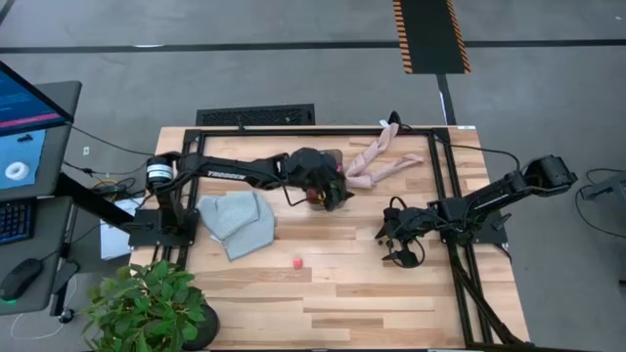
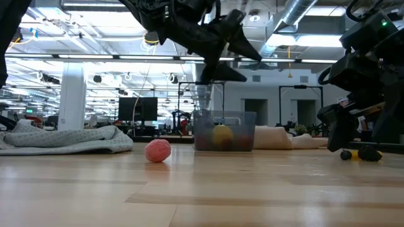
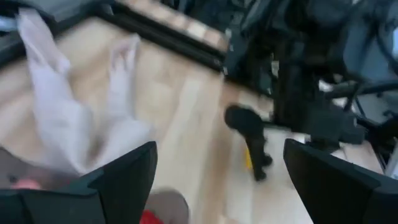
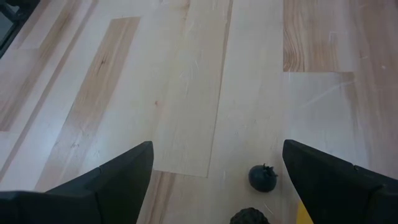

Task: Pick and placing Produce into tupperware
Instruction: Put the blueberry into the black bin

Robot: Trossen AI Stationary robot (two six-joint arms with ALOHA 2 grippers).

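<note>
Table (image 1: 391, 293): pale wood planks carry everything, and most of the near surface is bare.
Cloth (image 1: 238, 221): the folded grey-blue cloth lies by the left arm's base, away from the work and seemingly no part of the task.
Beige limb-shaped object (image 1: 377, 161): limp near the far edge, just beyond the tub; likely clutter.
Left gripper (image 2: 224, 60): it hangs above the tupperware with its fingers spread and nothing between them, a pose that fits a drop into the tub.
Right gripper (image 4: 214, 180): low over the table on the right, fingers wide apart and empty, with small pieces just ahead of it, probably lined up for the next pick.
Tupperware (image 2: 224, 131): the clear tub stands upright at mid-table under the left gripper, mouth up to receive produce.
Produce in the tub (image 2: 221, 135): a yellow piece and some darker ones show through the wall.
Red berry (image 2: 158, 151): loose on the wood, well apart from the tub and not yet collected.
Dark berry (image 4: 263, 177): on the table near the right gripper, with a yellow piece (image 2: 368, 153) beside it.
</note>
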